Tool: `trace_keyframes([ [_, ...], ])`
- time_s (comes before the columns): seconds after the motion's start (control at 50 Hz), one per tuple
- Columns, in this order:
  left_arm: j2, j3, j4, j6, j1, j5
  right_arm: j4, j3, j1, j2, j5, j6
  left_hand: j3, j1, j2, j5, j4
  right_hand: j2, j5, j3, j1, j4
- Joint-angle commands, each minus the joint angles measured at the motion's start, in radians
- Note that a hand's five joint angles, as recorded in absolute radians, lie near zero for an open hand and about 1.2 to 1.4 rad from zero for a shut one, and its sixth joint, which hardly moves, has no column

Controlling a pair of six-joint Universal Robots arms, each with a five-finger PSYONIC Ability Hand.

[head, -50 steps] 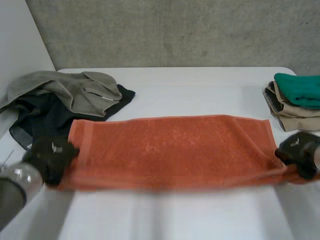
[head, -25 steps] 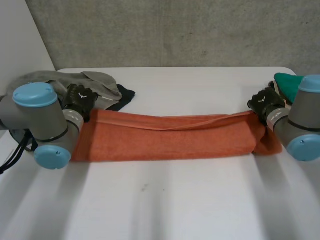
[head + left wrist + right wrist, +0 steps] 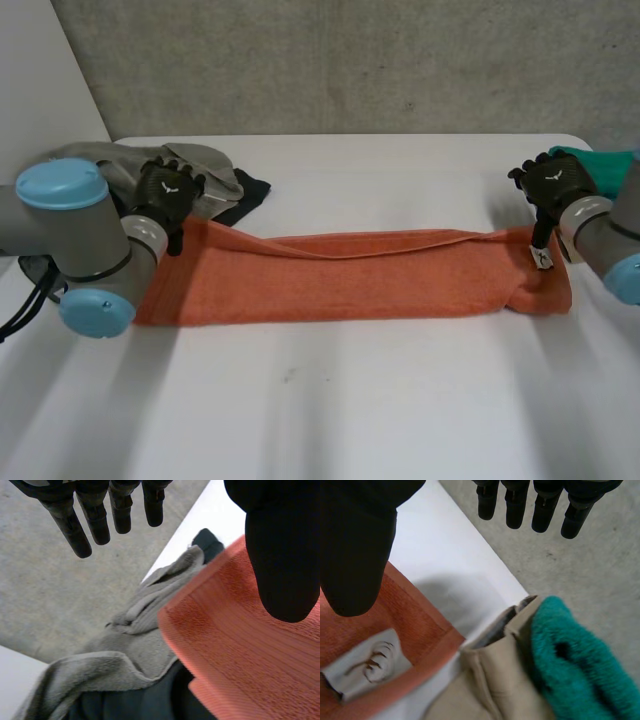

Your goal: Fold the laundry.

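Observation:
An orange towel lies folded in half lengthwise across the white table. My left hand hovers just above the towel's far left corner, fingers straight and thumb apart, holding nothing. My right hand hangs over the far right corner, also open and empty. Under its thumb the towel's white label shows on the orange cloth. In the left wrist view the left thumb stands above the towel without pinching it.
A grey towel on a dark garment is heaped at the back left, touching the orange towel's corner. A folded teal towel on beige cloth is stacked at the back right, close to my right hand.
Both hands carried the towel's near edge over to its far edge, folding it in half. They then let go and opened, lifting slightly off the corners.

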Motion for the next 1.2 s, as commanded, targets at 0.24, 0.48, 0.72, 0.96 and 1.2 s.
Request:
trace_keyframes([
  [0.24,-0.264,0.247,0.083,-0.056,0.023,0.109,-0.137,-0.166,0.01,0.204,0.0,0.159,0.06,0.081,0.062,0.048,0.069,-0.024,-0.037,-0.024,-0.039,-0.026],
  [0.48,-0.319,0.387,0.241,-0.154,0.081,0.073,-0.444,-0.197,0.048,0.256,0.12,0.163,0.131,0.151,0.132,0.119,0.139,-0.034,-0.047,-0.034,-0.049,-0.036],
  [0.72,-0.086,0.125,0.221,-0.215,0.048,0.073,-0.291,0.022,0.037,-0.013,0.114,0.16,0.093,0.113,0.094,0.081,0.101,-0.034,-0.047,-0.034,-0.049,-0.036],
  [0.96,0.255,-0.236,0.223,-0.307,0.051,0.089,0.242,0.274,-0.095,-0.265,0.072,0.217,0.031,0.052,0.033,0.019,0.04,0.237,0.224,0.237,0.222,0.235],
  [1.2,0.305,-0.363,0.228,-0.359,0.023,0.09,0.175,0.461,-0.138,-0.274,-0.069,0.283,0.031,0.052,0.032,0.019,0.04,0.313,0.301,0.313,0.299,0.311],
])
